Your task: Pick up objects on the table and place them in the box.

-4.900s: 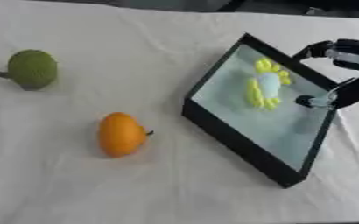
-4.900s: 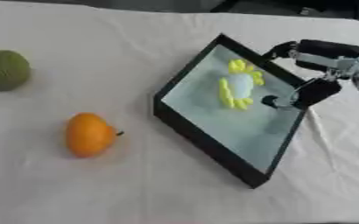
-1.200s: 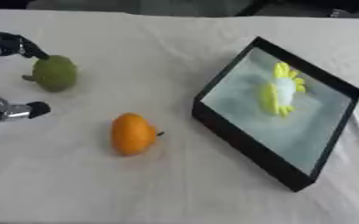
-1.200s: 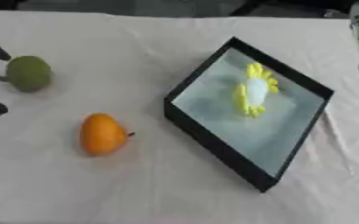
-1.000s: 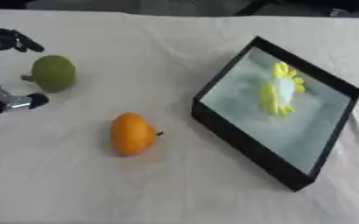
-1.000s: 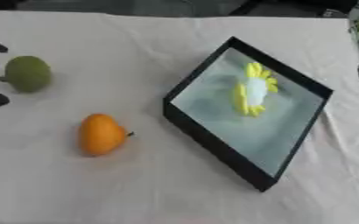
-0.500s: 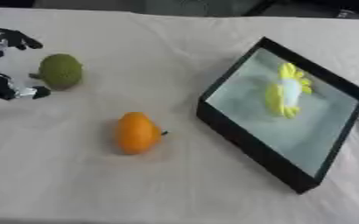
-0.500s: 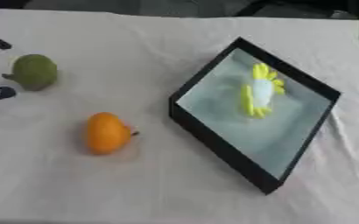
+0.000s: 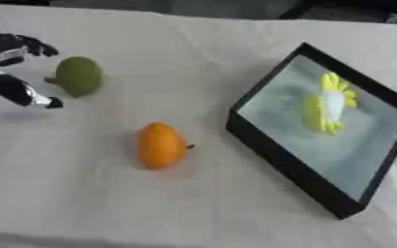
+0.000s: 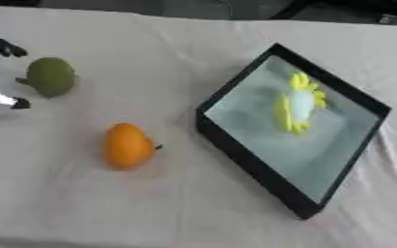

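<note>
The left hand [image 9: 14, 68] has come in from the far left and now sits just beside the green fruit [image 9: 78, 75]. A few seconds ago the right hand was over at the box; now it is gone from sight. So the green fruit looks like the next thing to pick up. The left hand is open wide, with fingers above and thumb below, and holds nothing yet. The orange fruit [image 9: 160, 145] lies in the middle of the desk [image 9: 109, 208]. On the right, the box [image 9: 280, 160] already holds a yellow toy [image 9: 327, 102].
</note>
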